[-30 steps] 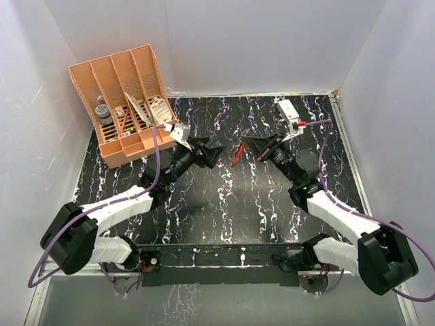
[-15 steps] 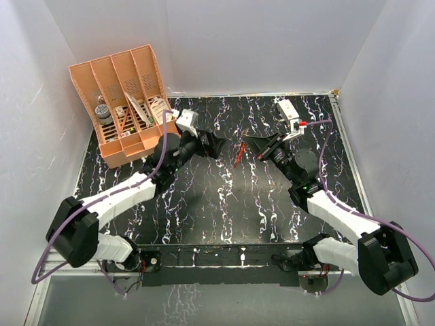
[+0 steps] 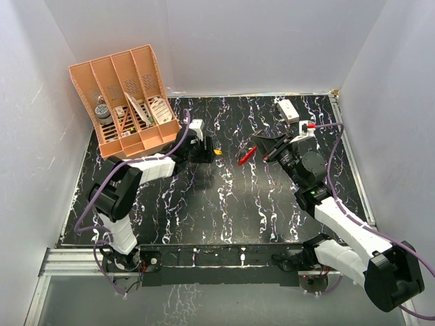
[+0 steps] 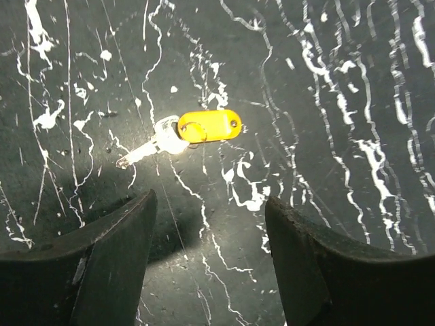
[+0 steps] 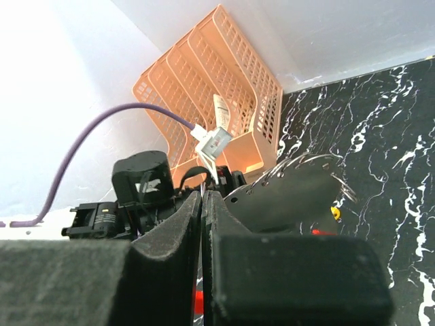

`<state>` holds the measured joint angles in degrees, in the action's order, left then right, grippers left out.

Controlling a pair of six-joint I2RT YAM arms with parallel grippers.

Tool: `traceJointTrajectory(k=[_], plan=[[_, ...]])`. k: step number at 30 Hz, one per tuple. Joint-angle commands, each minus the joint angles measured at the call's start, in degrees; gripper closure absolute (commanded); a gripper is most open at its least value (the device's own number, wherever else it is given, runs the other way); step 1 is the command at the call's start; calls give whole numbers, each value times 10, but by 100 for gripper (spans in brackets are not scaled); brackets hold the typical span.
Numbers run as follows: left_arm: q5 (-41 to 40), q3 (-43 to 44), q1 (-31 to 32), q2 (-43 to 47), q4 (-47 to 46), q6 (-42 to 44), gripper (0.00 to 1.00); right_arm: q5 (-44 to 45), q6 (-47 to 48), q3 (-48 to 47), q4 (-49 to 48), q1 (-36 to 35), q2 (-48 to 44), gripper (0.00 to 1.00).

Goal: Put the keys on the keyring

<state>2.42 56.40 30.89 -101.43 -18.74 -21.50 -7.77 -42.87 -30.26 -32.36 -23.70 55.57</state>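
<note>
Blunt black left fingers (image 4: 102, 265) spread beside flat silvery yellow-tagged key (image 4: 165, 140).

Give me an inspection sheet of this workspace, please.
Surface: black, white-veined table.
Job's things: one key with a yellow tag lying flat on the table; red keyring held at the right gripper's tip.
Clutter: orange organizer at far left; white box at far right.
Grippers: left gripper open above the key; right gripper shut on the keyring.
Cables: purple cable on each arm.
Surroundings: white walls.
</note>
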Motion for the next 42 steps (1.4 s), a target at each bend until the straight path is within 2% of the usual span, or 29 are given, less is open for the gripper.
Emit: traceJointTrajectory(k=[1, 11, 17, 26, 32, 42], plan=[[-14, 35, 0, -11, 13, 9, 37, 16, 21, -17, -2, 5, -20, 100], [-70, 81, 1, -61, 35, 37, 36, 5, 18, -13, -9, 6, -9, 100], [-77, 211, 1, -129, 159, 48, 38, 3, 18, -13, -11, 8, -5, 100], [-103, 311, 1, -190, 286, 70, 39, 1, 16, -9, -14, 11, -3, 100], [-73, 284, 0, -186, 255, 62, 38, -1, 17, -6, -16, 14, -5, 100], [-4, 255, -1, -177, 230, 27, 31, -3, 19, -3, -10, 18, -15, 100]])
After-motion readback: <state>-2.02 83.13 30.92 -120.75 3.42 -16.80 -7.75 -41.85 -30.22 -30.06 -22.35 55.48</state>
